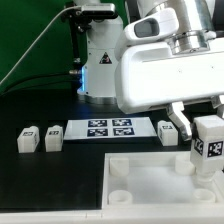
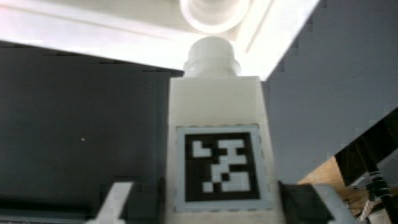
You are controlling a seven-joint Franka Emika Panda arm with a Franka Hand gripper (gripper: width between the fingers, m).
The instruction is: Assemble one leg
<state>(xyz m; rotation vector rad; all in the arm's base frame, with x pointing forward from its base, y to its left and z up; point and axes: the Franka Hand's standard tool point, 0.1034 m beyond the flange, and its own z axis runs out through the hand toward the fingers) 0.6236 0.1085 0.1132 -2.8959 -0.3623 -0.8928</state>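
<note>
My gripper (image 1: 207, 132) is shut on a white leg (image 1: 208, 142) with a black-and-white tag on its face, held upright over the right end of the large white tray-like part (image 1: 140, 185). In the wrist view the leg (image 2: 217, 110) fills the middle between my gripper's (image 2: 210, 208) fingers (image 2: 118, 202). Its rounded tip points toward a round corner socket (image 2: 222, 12) of the tray part and stands a little short of it. Three more legs lie on the black table: two at the exterior view's left (image 1: 27, 138) (image 1: 53, 137) and one near the arm (image 1: 168, 130).
The marker board (image 1: 110, 128) lies flat on the table between the loose legs. The white arm body (image 1: 165, 70) hangs over the exterior view's right. A lamp-like stand (image 1: 100, 60) and a cable are at the back.
</note>
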